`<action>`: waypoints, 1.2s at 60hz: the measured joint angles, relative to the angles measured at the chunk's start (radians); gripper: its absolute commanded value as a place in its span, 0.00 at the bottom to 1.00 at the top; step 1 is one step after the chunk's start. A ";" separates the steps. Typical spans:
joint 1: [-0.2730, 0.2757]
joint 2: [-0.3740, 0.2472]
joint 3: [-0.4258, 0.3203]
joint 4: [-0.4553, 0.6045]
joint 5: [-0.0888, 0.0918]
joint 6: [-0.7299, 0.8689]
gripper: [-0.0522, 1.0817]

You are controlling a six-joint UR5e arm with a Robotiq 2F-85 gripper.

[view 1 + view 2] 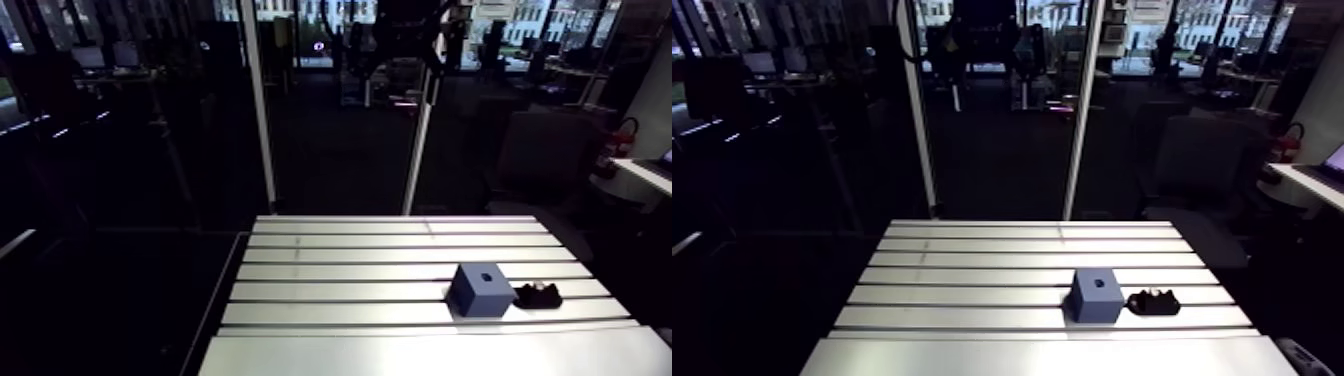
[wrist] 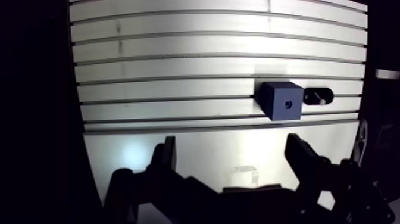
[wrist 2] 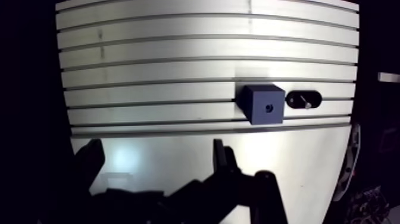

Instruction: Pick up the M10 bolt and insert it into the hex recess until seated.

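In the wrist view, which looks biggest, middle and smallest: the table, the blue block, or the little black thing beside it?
Biggest: table, by far.
Next: blue block.
Smallest: black holder, with the bolt lying in it, just beside the block.

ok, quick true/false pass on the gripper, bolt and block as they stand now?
1. The gripper is open with nothing between its fingers. True.
2. The bolt is seated in the blue block. False: it lies on a black holder beside the block.
3. The recess is in the block's top face. True.
4. The block stands between the gripper's fingers. False: it stands on the table ahead of the gripper, clear of it.
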 measured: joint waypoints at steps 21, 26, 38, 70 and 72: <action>0.096 0.135 -0.095 -0.019 0.005 -0.008 0.05; 0.112 0.155 -0.108 -0.022 0.005 -0.009 0.05; 0.119 0.163 -0.115 -0.023 0.005 -0.010 0.05; 0.116 0.163 -0.128 -0.027 0.000 -0.012 0.05; 0.115 0.160 -0.128 -0.025 0.000 -0.013 0.05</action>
